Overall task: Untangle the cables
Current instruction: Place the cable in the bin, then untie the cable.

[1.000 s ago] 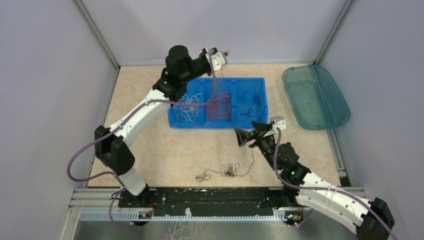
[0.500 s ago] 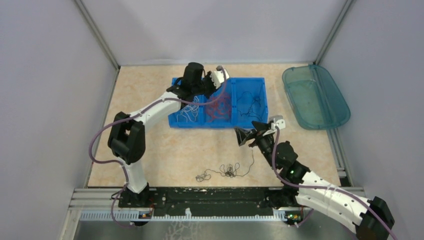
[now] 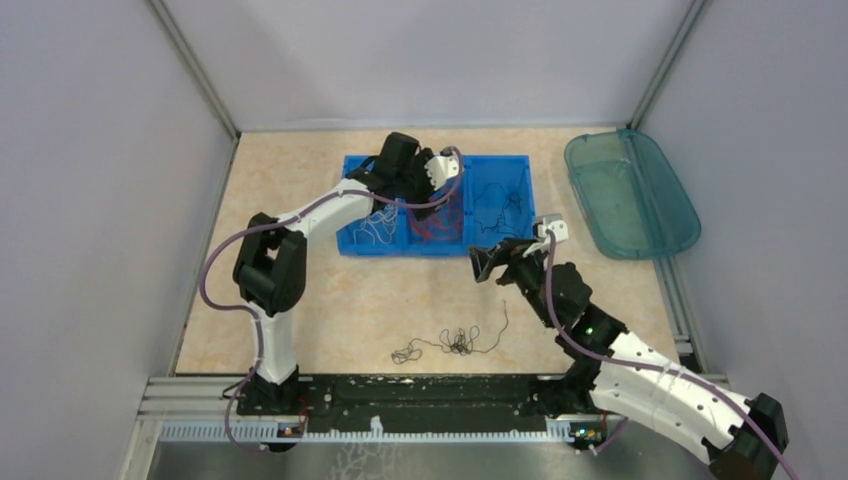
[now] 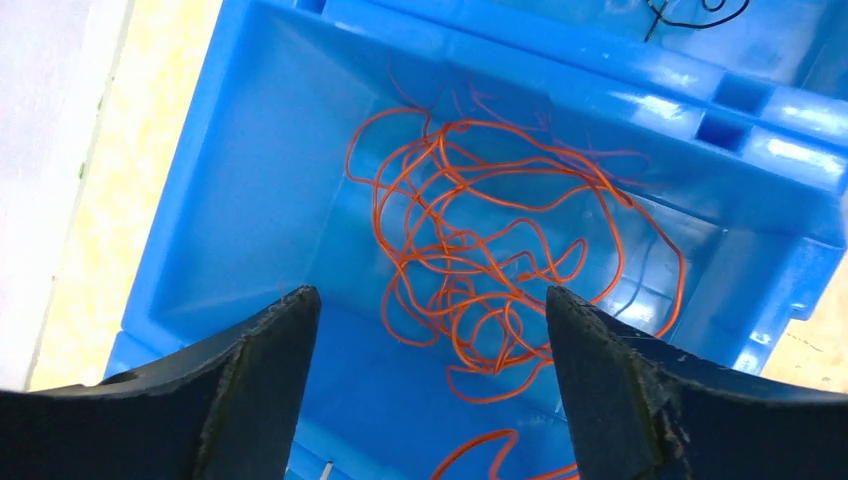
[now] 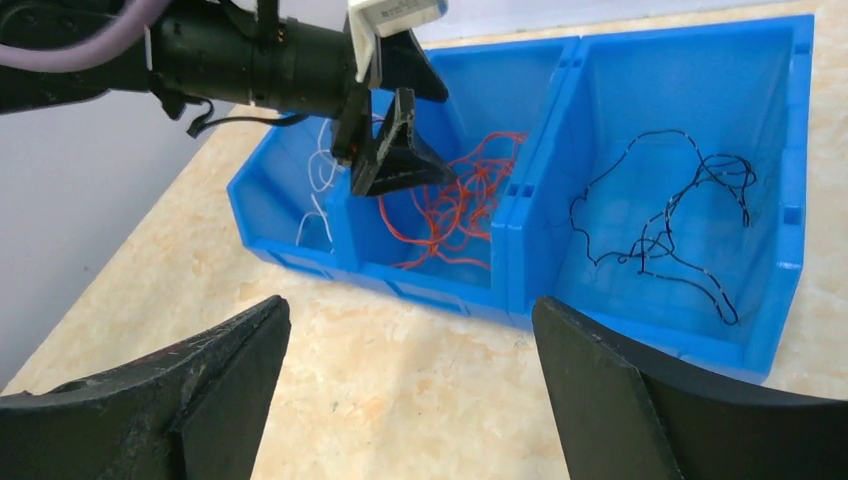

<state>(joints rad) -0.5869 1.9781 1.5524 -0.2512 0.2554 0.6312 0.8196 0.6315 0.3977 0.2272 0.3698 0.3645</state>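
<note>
Nearest the arm bases, on the speckled beige tabletop [image 3: 370,300], a small knot of black cables [image 3: 452,343] lies loose. From overhead I cannot separate its strands, and neither wrist view catches it. Just beyond it, the right gripper [image 5: 410,305] hovers short of the blue plastic bin [image 5: 520,295], jaws wide apart with nothing between them. Its camera shows the bin's three compartments: black cables [image 5: 670,215] sprawled in the right one, red-orange cables [image 5: 460,205] in the middle, and white cables [image 5: 318,195] in the left, mostly hidden behind the divider and the other arm. The left gripper [image 4: 430,300] hangs over the middle compartment, jaws apart and empty. Its view shows the thin, glossy orange loops clearly, cut off at the bottom edge. At the far right sits a translucent teal tray [image 3: 630,190].
</note>
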